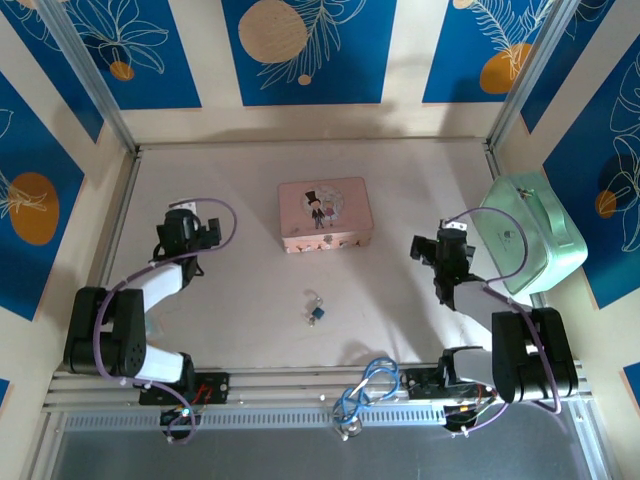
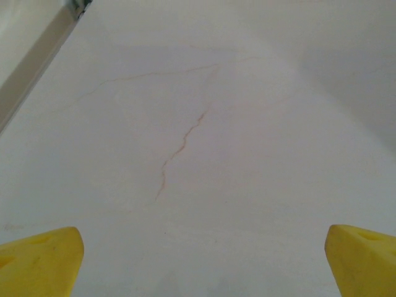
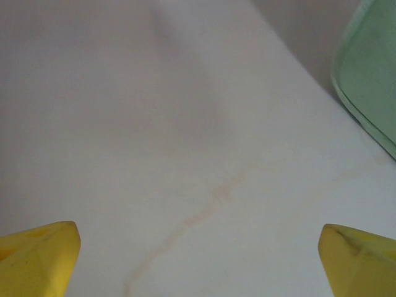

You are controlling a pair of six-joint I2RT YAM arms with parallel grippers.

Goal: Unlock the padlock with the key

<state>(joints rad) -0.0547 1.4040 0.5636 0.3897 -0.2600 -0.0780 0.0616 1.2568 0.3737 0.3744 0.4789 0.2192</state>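
padlock long axis near-far, shackle toward pink box | left pincer wide | right pincer wide

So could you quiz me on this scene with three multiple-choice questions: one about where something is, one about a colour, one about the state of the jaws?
1. The tiny teal-blue metal padlock lies: A. on the white tabletop, between the pink illustrated tin box and the near edge; B. on that box's lid; C. clamped in jaws.
2. The rounded case at the table's right side is: A. red; B. mint green; C. black.
3. The two pairs of jaws are: A. shut on the padlock; B. one open, one shut; C. wide open, empty.
Answers: 1 A, the top view shows it on bare table; 2 B, its shell is pale green; 3 C, the yellow fingertips sit far apart with only table between.
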